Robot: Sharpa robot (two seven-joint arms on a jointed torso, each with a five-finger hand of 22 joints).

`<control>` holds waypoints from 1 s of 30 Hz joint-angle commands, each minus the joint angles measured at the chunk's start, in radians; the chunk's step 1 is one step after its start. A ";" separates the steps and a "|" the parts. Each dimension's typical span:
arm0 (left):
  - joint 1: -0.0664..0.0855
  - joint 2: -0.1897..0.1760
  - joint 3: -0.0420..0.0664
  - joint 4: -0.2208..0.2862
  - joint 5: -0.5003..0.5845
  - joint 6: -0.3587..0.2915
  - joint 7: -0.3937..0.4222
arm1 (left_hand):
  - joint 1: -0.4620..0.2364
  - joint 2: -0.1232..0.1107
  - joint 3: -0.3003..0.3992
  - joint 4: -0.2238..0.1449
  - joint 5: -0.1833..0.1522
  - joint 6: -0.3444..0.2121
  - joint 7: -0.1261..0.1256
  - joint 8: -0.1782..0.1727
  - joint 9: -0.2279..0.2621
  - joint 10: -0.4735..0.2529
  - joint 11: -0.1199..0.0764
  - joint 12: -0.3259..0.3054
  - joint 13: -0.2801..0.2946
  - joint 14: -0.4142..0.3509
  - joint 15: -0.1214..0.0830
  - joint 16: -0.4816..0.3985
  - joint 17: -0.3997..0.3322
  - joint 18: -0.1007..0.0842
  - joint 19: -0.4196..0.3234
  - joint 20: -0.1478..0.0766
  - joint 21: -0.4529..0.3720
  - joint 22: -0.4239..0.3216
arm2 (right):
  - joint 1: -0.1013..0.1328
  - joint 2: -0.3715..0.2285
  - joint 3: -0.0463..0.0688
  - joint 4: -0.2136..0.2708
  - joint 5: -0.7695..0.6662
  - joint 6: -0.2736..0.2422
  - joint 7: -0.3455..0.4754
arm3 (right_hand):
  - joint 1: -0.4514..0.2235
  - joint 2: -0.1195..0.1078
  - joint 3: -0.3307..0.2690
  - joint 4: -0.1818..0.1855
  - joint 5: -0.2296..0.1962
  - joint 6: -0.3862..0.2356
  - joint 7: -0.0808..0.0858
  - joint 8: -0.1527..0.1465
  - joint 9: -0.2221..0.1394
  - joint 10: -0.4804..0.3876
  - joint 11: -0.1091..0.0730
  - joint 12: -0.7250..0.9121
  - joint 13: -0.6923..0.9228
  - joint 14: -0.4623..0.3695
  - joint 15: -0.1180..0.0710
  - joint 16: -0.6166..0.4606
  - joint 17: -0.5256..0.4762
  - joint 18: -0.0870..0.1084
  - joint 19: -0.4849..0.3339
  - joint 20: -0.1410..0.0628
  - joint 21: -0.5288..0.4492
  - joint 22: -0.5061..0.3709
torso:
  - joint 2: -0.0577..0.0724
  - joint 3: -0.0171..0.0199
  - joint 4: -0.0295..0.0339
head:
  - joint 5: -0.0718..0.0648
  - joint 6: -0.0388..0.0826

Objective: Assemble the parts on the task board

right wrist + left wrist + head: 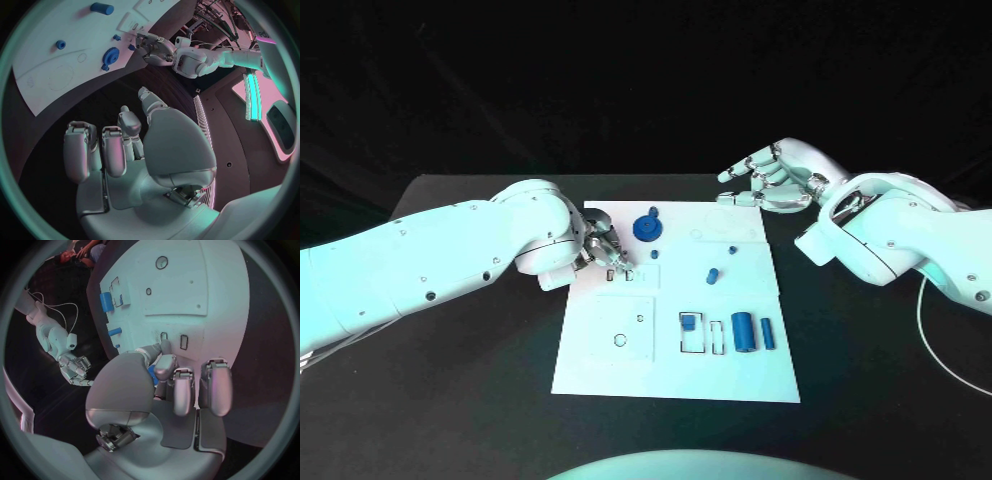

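The task appears partly done. On the board (pixel 678 372) a blue gear (pixel 646 229) stands near the far edge, and two cylinders (pixel 751 333) lie side by side on the surface toward the near right. A short peg (pixel 713 274) and a smaller stud (pixel 733 250) sit mid-board; whether they are seated or loose cannot be told. Several outlined slots and a round hole at the near left look unfilled, so more fitting seems to be left.

The left hand (pixel 607 250) is over the board's left edge, fingers curled down by two small slots; something blue (pixel 151 374) shows behind its fingers (a held part or not, I cannot tell). The right hand (pixel 764 172) hovers off the board's far right corner, fingers apart and holding nothing.

The board is flat, matte white and rectangular. The parts look like smooth moulded plastic, and the hands are metallic silver.
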 commanded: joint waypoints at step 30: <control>-0.052 -0.199 -0.025 0.130 0.709 -0.450 0.756 | -0.046 -0.036 -0.049 -0.024 -0.017 -0.079 0.091 -0.183 -0.169 -0.271 0.082 -0.408 -0.429 0.029 0.064 -0.145 0.108 0.084 -0.152 0.065 -0.384 -0.227 | -0.068 -0.095 -0.028 0.230 -0.542 0.147 -0.205 | 0.096 0.033 0.076 -0.068 -0.033 0.098 -0.019 0.025 0.004 0.040 -0.021 0.075 0.036 0.076 -0.010 0.007 0.122 -0.016 0.010 -0.014 0.009 0.027 | -0.018 -0.0066 -0.0051 | -0.026 -0.010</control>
